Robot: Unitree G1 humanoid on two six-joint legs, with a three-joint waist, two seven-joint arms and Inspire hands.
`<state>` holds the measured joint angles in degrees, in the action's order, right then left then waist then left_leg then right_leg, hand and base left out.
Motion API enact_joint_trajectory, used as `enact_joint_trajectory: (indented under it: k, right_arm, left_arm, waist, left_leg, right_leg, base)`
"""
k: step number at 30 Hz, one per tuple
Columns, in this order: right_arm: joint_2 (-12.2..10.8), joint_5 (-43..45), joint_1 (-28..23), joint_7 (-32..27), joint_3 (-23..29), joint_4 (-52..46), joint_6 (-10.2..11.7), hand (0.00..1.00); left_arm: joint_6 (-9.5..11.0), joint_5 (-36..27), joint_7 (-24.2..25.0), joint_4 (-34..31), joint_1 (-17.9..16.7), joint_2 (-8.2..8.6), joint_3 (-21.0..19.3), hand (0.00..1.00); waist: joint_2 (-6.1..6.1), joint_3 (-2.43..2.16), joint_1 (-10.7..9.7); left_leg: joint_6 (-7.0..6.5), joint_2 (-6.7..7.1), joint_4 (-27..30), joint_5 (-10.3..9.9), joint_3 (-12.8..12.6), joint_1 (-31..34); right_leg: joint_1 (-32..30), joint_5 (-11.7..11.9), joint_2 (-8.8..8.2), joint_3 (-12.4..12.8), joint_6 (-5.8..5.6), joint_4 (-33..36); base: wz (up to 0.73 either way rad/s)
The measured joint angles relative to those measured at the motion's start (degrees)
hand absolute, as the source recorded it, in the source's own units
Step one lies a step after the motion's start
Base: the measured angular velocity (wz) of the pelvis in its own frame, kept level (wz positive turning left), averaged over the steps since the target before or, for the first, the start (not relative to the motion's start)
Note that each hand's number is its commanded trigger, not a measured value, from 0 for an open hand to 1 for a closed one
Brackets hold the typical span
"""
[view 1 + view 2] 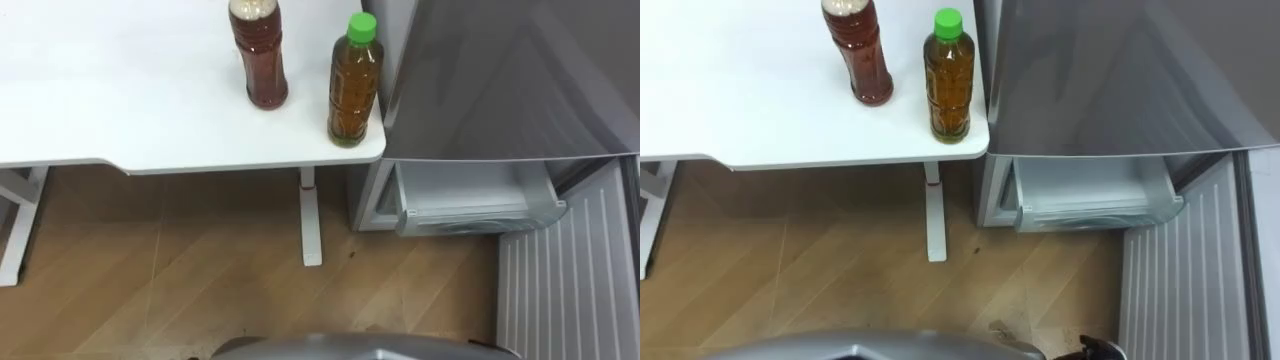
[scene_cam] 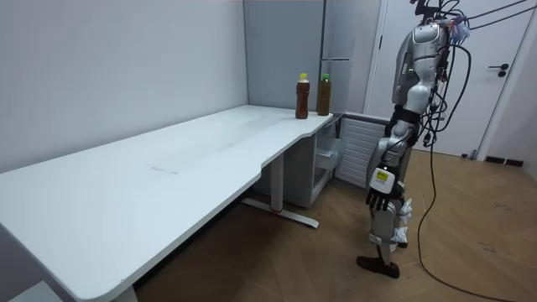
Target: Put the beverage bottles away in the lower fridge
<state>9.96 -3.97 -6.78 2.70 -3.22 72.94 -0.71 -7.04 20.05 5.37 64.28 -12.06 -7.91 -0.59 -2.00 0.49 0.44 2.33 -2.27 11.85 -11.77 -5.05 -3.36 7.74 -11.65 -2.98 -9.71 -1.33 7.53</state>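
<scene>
Two drink bottles stand upright near the white table's right corner. One holds a red-brown drink. The other has a green cap and stands at the table's edge beside the fridge. The grey fridge stands right of the table. Its lower compartment is open, showing a pale drawer. In the room view I stand upright on the wooden floor, facing the fridge and the table corner. My left hand hangs by my thigh with relaxed fingers, holding nothing, well away from the bottles.
The open lower fridge door reaches out over the floor at the right. A white table leg stands just left of the fridge, with bare wood floor in front. The long table runs away to the room view's left.
</scene>
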Motion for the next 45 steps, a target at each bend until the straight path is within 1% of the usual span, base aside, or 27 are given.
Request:
enact_joint_trajectory:
  k: [4,6,7,12,17,21,23,26,27,29,31,33,35,36,38,40,41,43,45]
  right_arm:
    - [-0.1,0.2,0.1,0.0,0.0,0.0,0.0,0.00]
    - [-0.1,0.9,0.2,0.0,0.0,0.0,0.0,0.00]
    - [-0.1,1.4,0.4,-0.1,0.0,0.1,0.0,0.00]
    - [-0.4,1.5,1.2,-1.5,0.0,0.7,0.0,0.00]
    - [-0.6,0.9,1.2,-2.2,0.0,0.7,0.0,0.00]
    - [-0.7,0.4,1.2,-2.1,-0.1,0.7,0.0,0.00]
    - [-0.8,-0.3,1.2,-2.1,0.0,0.7,0.0,0.00]
    - [-0.8,-0.7,1.2,-2.2,0.0,0.7,0.0,0.00]
    - [-0.8,-0.7,1.2,-2.3,0.1,0.7,0.0,0.00]
    - [-0.9,-0.7,1.2,-2.6,0.1,0.7,0.1,0.00]
    - [-1.0,-0.7,1.2,-2.6,0.2,0.7,0.2,0.00]
    - [-1.0,-0.7,1.2,-2.6,0.2,0.7,0.2,0.00]
    - [-1.1,-0.4,1.3,-2.6,0.4,0.6,0.3,0.00]
    - [-1.1,0.0,1.4,-2.6,0.7,0.6,0.5,0.00]
    - [-1.1,0.0,1.5,-3.0,0.8,0.6,0.7,0.00]
    - [-1.2,0.0,1.4,-3.4,1.0,0.6,0.7,0.00]
    - [-1.1,-0.1,1.3,-3.5,1.2,0.6,0.7,0.00]
    - [-1.1,-0.1,1.0,-3.5,2.2,0.4,0.8,0.00]
    - [-1.1,0.1,1.0,-3.5,2.4,0.3,0.8,0.00]
  left_arm:
    - [0.0,0.9,0.0,0.0,0.0,-0.07,1.2,0.00]
    - [-0.1,1.1,0.0,0.1,0.4,-0.07,1.5,0.00]
    - [-0.1,2.0,-0.1,0.1,0.6,-0.08,1.5,0.00]
    - [0.0,2.1,-0.3,0.9,1.3,-0.24,2.2,0.00]
    - [0.0,2.1,-1.2,0.9,1.1,-0.35,3.3,0.00]
    - [0.0,1.2,-1.4,1.0,1.3,-0.30,3.3,0.00]
    - [0.0,-0.5,-2.1,1.0,1.3,-0.24,3.0,0.00]
    - [0.0,-4.2,-3.5,1.3,1.1,-0.19,2.6,0.00]
    - [0.0,-5.4,-4.1,1.4,0.9,-0.13,1.2,0.00]
    - [0.2,-8.4,-5.9,1.6,0.5,0.03,-0.5,0.00]
    - [0.7,-12.7,-7.8,1.8,-0.3,0.30,-2.8,0.00]
    - [0.7,-16.4,-9.4,1.8,-0.7,0.30,-3.6,0.00]
    - [0.7,-19.9,-11.2,1.9,-0.8,0.28,-4.4,0.00]
    - [0.8,-22.3,-12.6,2.2,-0.8,0.26,-5.7,0.00]
    - [1.7,-27.6,-15.4,2.1,-0.6,0.20,-8.4,0.00]
    - [4.4,-36.7,-18.9,1.1,1.0,0.31,-12.5,0.00]
    - [5.0,-39.0,-19.6,0.5,1.3,0.38,-13.4,0.00]
    - [6.8,-46.7,-21.9,-2.8,2.0,0.49,-15.2,0.00]
    - [7.6,-50.4,-23.8,-5.7,2.1,0.52,-16.4,0.00]
  waist:
    - [-0.19,-0.08,-0.1]
    - [-0.09,-0.14,-0.1]
    - [-0.15,-0.10,-0.1]
    - [-0.06,0.10,-0.2]
    - [-0.05,0.14,-0.2]
    - [-0.09,0.05,-0.1]
    - [0.17,-0.11,-0.1]
    - [0.27,-0.29,0.0]
    - [0.22,-0.31,0.0]
    - [-0.11,-0.12,0.0]
    - [-0.16,-0.05,0.0]
    - [0.01,-0.03,0.1]
    - [-0.01,0.10,0.3]
    - [-0.01,0.14,0.3]
    - [0.08,0.20,0.3]
    - [0.40,0.26,0.7]
    - [0.48,0.25,1.2]
    - [0.80,0.16,1.8]
    - [0.94,0.07,1.8]
  left_leg:
    - [0.00,0.00,0.0,0.0,0.0,0.2]
    - [0.00,0.00,0.0,0.0,0.0,0.2]
    - [0.00,0.00,0.0,0.0,0.1,0.1]
    - [0.00,0.00,-0.1,0.0,0.3,-0.2]
    - [0.00,0.05,-0.1,0.0,0.3,-0.2]
    - [0.00,0.05,-0.1,0.0,0.3,-0.2]
    - [0.00,0.05,0.0,0.0,0.4,-0.1]
    - [0.00,0.04,0.0,0.0,0.4,-0.1]
    - [0.00,0.04,0.0,0.0,0.4,-0.3]
    - [0.00,0.04,0.0,0.0,0.4,-0.4]
    - [0.00,0.05,0.0,0.0,0.4,-0.4]
    - [0.00,0.05,0.0,0.0,0.4,-0.4]
    - [0.00,0.05,0.1,0.0,0.4,-0.4]
    - [0.00,0.05,0.1,0.0,0.5,-0.3]
    - [0.00,0.06,0.4,0.0,0.6,-0.3]
    - [0.00,0.12,0.4,0.0,1.3,-0.3]
    - [0.00,0.12,0.4,0.0,1.2,-0.4]
    - [0.00,0.12,0.3,0.0,1.2,-0.8]
    - [0.00,0.13,0.3,0.0,1.2,-0.8]
  right_leg:
    - [-0.2,0.0,0.02,0.1,0.00,0.1]
    - [-0.4,0.0,0.03,0.3,0.02,0.1]
    - [-0.3,0.0,0.02,0.3,0.03,0.2]
    - [0.2,0.0,0.05,0.0,0.02,0.1]
    - [0.3,-0.1,0.02,0.0,-0.02,0.0]
    - [0.3,0.0,0.02,-0.1,-0.01,0.0]
    - [0.2,0.0,0.02,-0.1,-0.01,0.0]
    - [0.2,0.0,0.01,0.0,0.00,0.1]
    - [0.3,0.0,0.01,-0.1,0.00,0.1]
    - [0.4,0.0,-0.02,-0.4,0.00,0.1]
    - [0.5,0.0,-0.03,-0.5,0.00,0.0]
    - [0.5,0.0,-0.01,-0.5,0.00,0.1]
    - [0.4,0.0,-0.03,-0.6,0.00,0.1]
    - [0.5,0.0,-0.05,-0.6,0.00,0.1]
    - [0.7,0.0,-0.04,-0.8,0.00,0.2]
    - [0.9,0.0,-0.03,-1.4,0.00,0.1]
    - [1.0,0.0,-0.02,-1.3,0.00,0.1]
    - [1.4,-0.1,-0.02,-1.2,0.00,0.2]
    - [1.4,0.0,-0.02,-1.2,0.01,0.2]
  base:
    - [0.00]
    - [-0.02]
    - [0.00]
    - [0.01]
    - [0.00]
    - [0.00]
    - [0.00]
    - [0.00]
    - [0.00]
    - [0.00]
    - [0.00]
    - [0.00]
    - [0.00]
    - [0.00]
    - [0.07]
    - [0.12]
    - [0.04]
    - [-0.02]
    - [0.00]
